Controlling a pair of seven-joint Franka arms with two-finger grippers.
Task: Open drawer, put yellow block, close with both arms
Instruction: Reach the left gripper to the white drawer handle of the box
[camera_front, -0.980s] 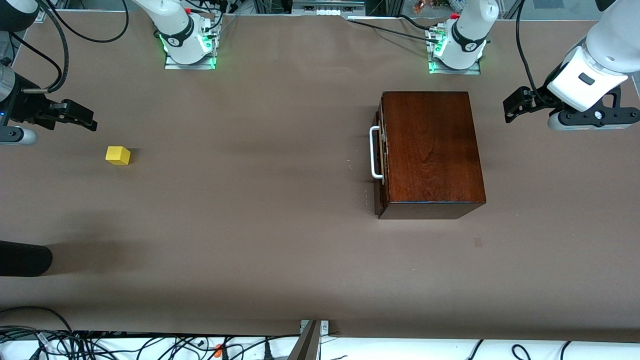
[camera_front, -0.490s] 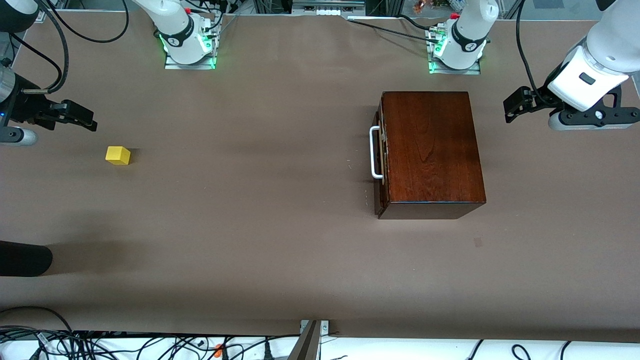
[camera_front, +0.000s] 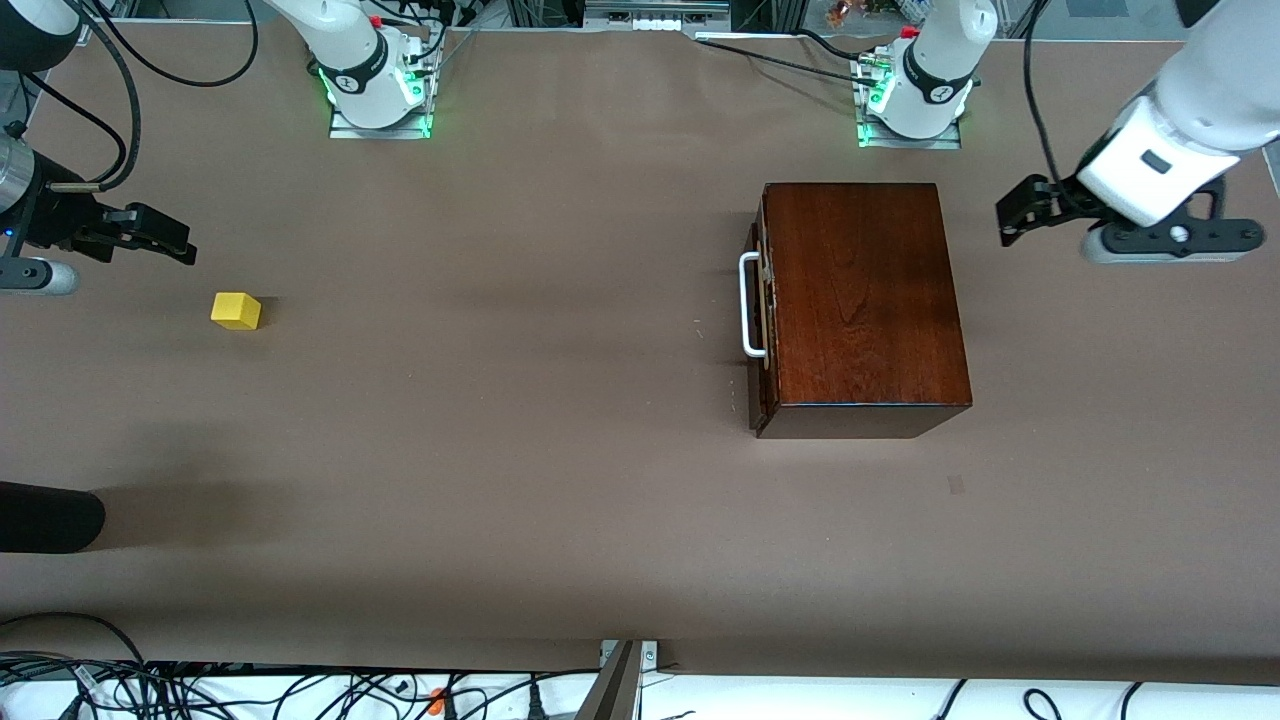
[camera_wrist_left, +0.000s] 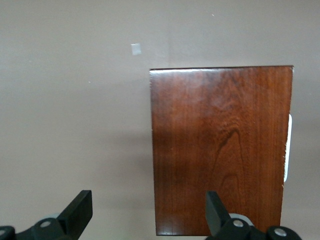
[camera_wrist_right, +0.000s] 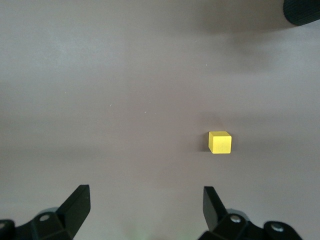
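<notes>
The drawer sits shut in its dark wooden box on the brown counter, toward the left arm's end, its white handle facing the yellow block, which lies well apart toward the right arm's end. The left gripper hangs over bare counter beside the box, jaws wide apart and empty. The right gripper hangs over bare counter near the block, jaws likewise spread and empty.

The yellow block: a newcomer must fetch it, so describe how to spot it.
Start at the brown table and go to the right arm's end, away from the wooden box. The yellow block sits there alone, a small bright cube, the only vivid colour on the surface.
</notes>
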